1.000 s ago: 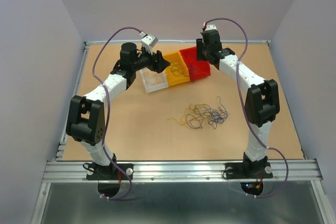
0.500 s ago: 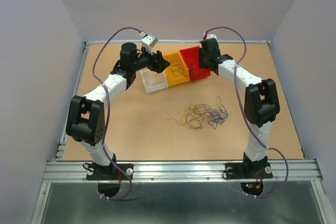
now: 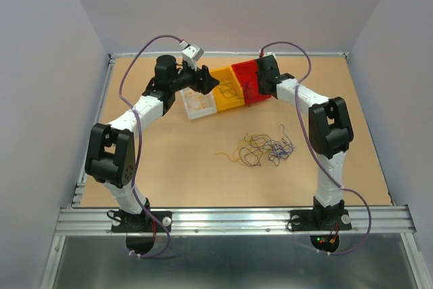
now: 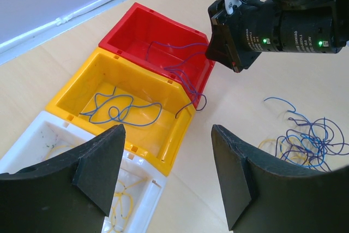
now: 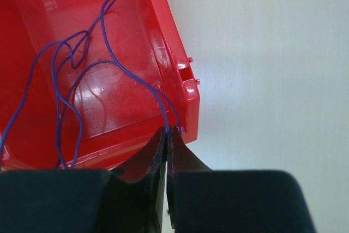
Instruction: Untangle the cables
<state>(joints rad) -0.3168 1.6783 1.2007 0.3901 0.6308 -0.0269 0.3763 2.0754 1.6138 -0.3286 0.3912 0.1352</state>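
Pinched shut on a blue wire (image 5: 102, 31) at the red bin (image 5: 185, 96)'s lower right rim, the right gripper (image 5: 167, 132) might drop it outside, where it droops over; the left gripper (image 4: 166, 135) hangs open and empty, with the other cables (image 3: 260, 148) tangled mid-frame.

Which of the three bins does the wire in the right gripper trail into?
The red bin, at the row's end: the right gripper pinches a blue wire lying inside.

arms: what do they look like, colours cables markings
The left arm and right arm have white links, bulky black joint housings and a lilac cable looping along each. The left fingers are broad black wedges; the right fingers are slim, dark and tapered.
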